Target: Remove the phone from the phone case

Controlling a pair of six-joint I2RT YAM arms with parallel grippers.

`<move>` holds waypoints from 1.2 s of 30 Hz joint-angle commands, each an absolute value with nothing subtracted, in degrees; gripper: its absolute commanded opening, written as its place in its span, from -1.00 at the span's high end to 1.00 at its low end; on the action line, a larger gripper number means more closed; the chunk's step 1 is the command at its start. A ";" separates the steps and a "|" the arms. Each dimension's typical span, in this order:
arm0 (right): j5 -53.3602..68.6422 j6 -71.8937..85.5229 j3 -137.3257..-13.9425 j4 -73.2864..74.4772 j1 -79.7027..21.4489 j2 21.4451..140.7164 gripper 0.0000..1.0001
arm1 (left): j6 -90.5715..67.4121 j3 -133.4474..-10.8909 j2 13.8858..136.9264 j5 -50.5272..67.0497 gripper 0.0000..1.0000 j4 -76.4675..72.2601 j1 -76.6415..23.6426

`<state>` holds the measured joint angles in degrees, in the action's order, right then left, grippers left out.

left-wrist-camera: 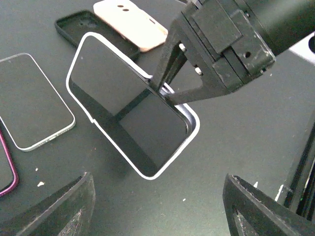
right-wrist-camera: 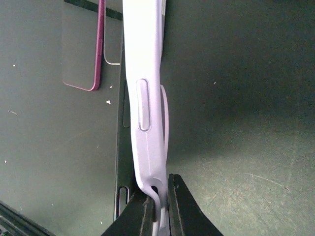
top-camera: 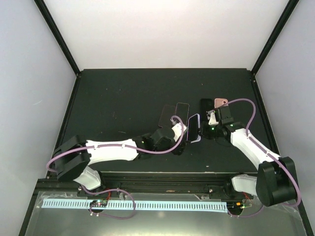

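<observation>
A pale lavender phone case (left-wrist-camera: 147, 173) with a dark-screened phone (left-wrist-camera: 123, 105) in it stands tilted on the black table, near the middle (top-camera: 194, 129). My right gripper (right-wrist-camera: 162, 189) is shut on the case's far long rim. There the rim (right-wrist-camera: 145, 98) is pulled off the phone's black side (right-wrist-camera: 119, 147), leaving a gap. The right gripper also shows from above (top-camera: 204, 131). My left gripper (left-wrist-camera: 165, 211) is open just in front of the case's near corner, with nothing between its fingers (top-camera: 184, 133). A salmon-pink phone case (left-wrist-camera: 130, 24) lies back up behind it (top-camera: 220, 103).
A black case (left-wrist-camera: 81, 24) lies under the salmon one's edge (top-camera: 205, 105). A silver-edged phone (left-wrist-camera: 32, 101) and a magenta-rimmed one (left-wrist-camera: 7, 167) lie flat to the left, by the left wrist (top-camera: 167, 115). Black posts frame the table's corners.
</observation>
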<state>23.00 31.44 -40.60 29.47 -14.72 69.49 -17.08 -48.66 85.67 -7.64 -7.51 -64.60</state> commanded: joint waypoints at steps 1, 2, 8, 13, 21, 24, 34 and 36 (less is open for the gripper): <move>24.92 34.16 -39.68 21.42 -14.53 71.25 0.99 | -14.90 -51.82 88.61 -8.99 -0.45 -7.29 -65.68; 24.45 34.60 -39.71 21.88 -14.48 71.69 0.98 | -14.44 -51.85 89.37 -9.08 -0.44 -7.78 -65.98; 21.96 34.62 -39.36 24.95 -14.42 71.05 0.99 | -9.11 -54.09 94.61 -11.84 -0.41 -8.60 -68.38; 21.02 34.52 -38.80 24.01 -14.37 72.74 0.98 | -8.27 -58.09 98.91 -15.40 -0.42 -7.31 -68.97; 21.93 34.99 -37.68 21.64 -13.95 75.06 0.99 | -2.87 -59.32 102.72 -20.40 -0.39 -11.01 -69.26; 22.48 35.28 -38.17 21.70 -13.89 75.57 0.99 | -1.29 -61.01 104.37 -21.67 -0.31 -10.27 -69.26; 23.08 35.59 -38.17 21.49 -13.71 75.97 0.99 | 0.66 -63.28 107.63 -25.28 -0.18 -10.05 -69.17; 23.47 35.55 -38.44 21.68 -13.71 76.34 0.99 | 0.78 -63.55 108.16 -25.44 -0.15 -10.23 -69.17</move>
<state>21.98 34.89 -37.67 24.69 -14.11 75.79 -0.84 -61.06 106.65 -23.16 -9.28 -68.88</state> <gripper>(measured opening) 0.049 0.586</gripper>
